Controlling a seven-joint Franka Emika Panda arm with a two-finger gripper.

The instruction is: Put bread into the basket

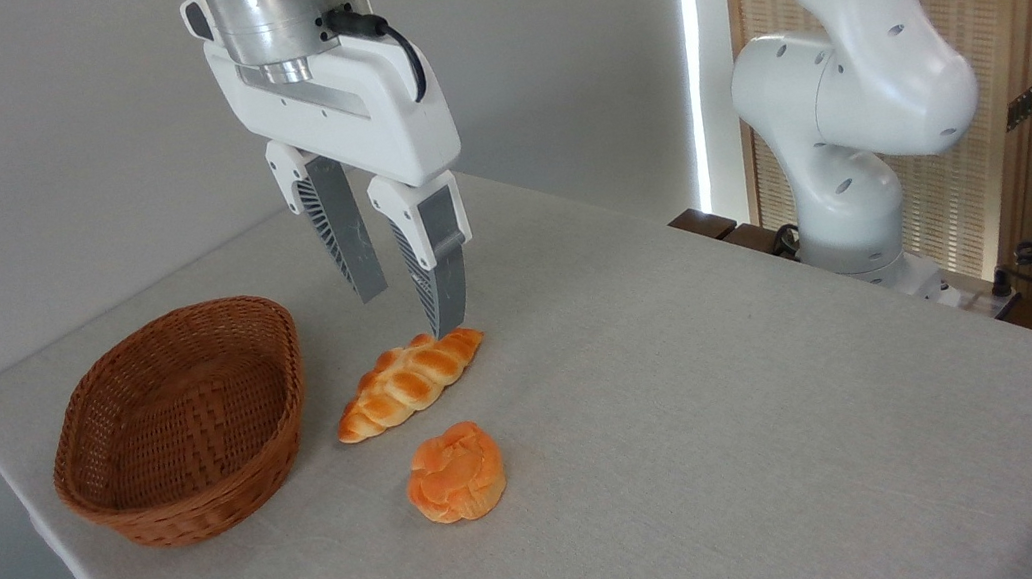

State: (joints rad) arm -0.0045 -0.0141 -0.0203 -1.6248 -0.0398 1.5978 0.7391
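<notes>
I see my pincer (410, 315) spread open, empty, high above the table; bun (455, 473) lies beside the wicker basket (179, 425).

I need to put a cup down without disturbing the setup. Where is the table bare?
The wide stretch of table right of the round bun, running to the arm's base, is bare. So is the front strip below the bun. It is crowded on the left: basket and braided loaf sit close together, the open gripper high above the table.

One fixed camera looks down obliquely at the table (697, 426) from nearby.
</notes>
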